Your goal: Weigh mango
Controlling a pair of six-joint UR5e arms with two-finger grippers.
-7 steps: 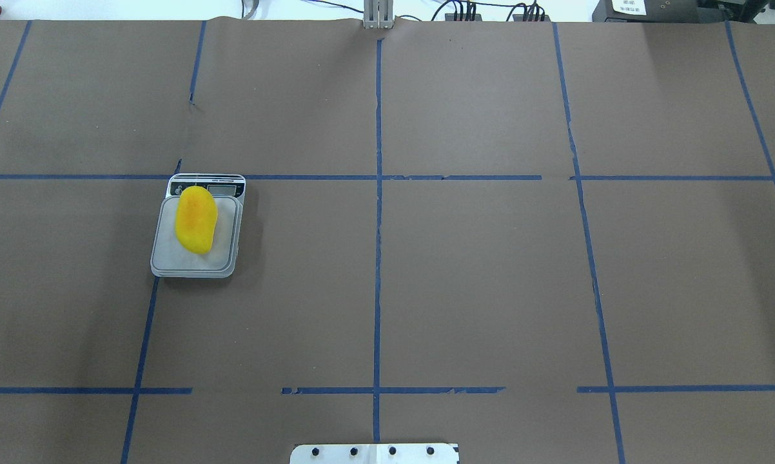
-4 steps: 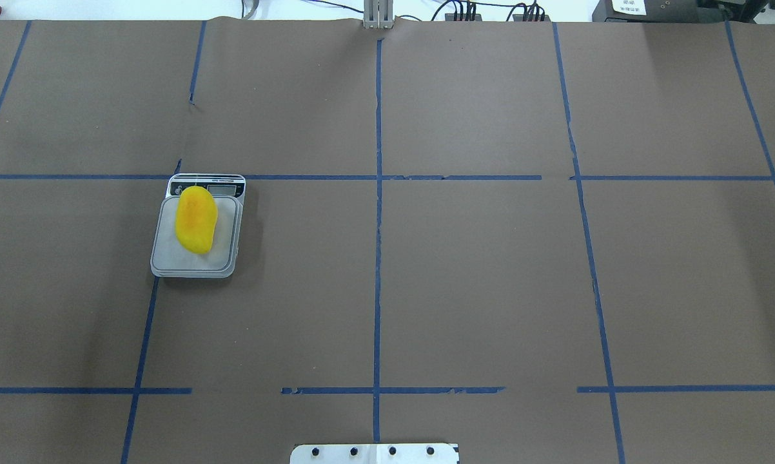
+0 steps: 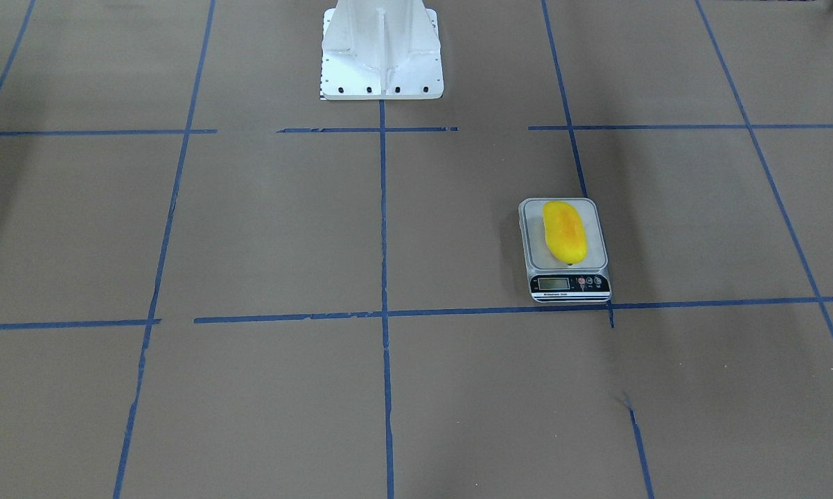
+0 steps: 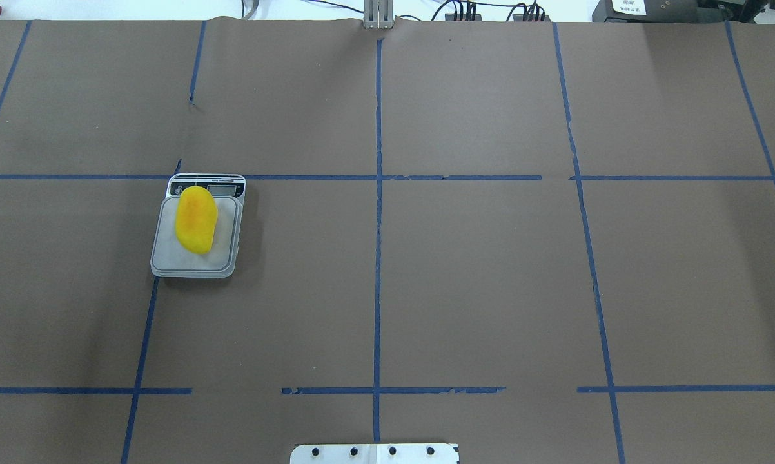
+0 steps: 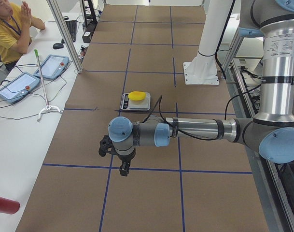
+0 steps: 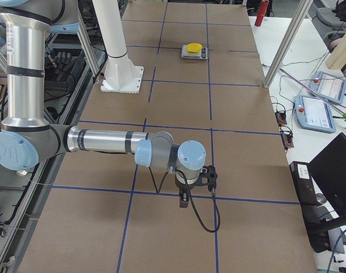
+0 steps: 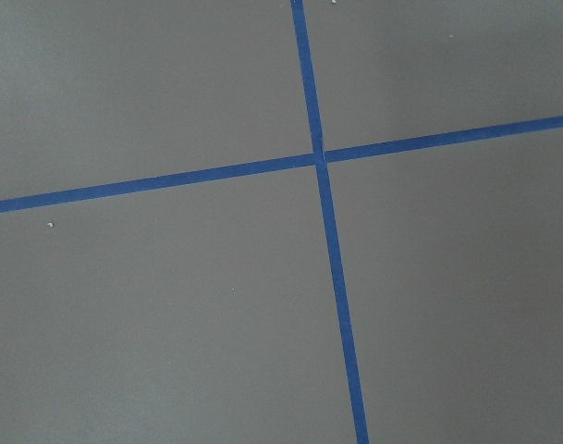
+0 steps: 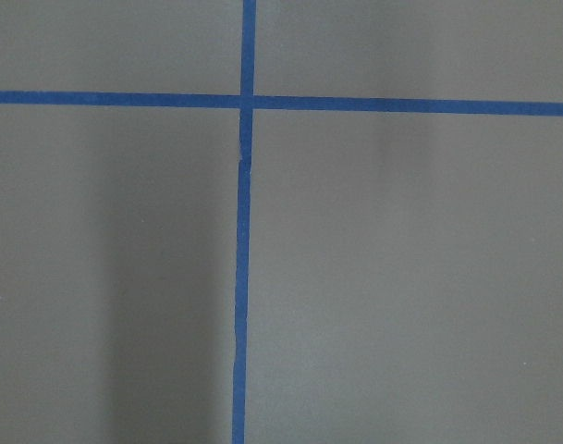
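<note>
The yellow mango with an orange blush lies lengthwise on the platform of a small grey digital scale, on the table's left half. It also shows in the front view on the scale, and in the side views. Nothing touches it. My left gripper hangs over the table's left end, well away from the scale. My right gripper hangs over the right end. Both show only in the side views, so I cannot tell whether they are open or shut. The wrist views show only brown paper and blue tape.
The white robot base stands at the table's near-middle edge. Brown paper with blue tape lines covers the table. An operator sits beside a side desk with tablets. A metal post stands at the far edge.
</note>
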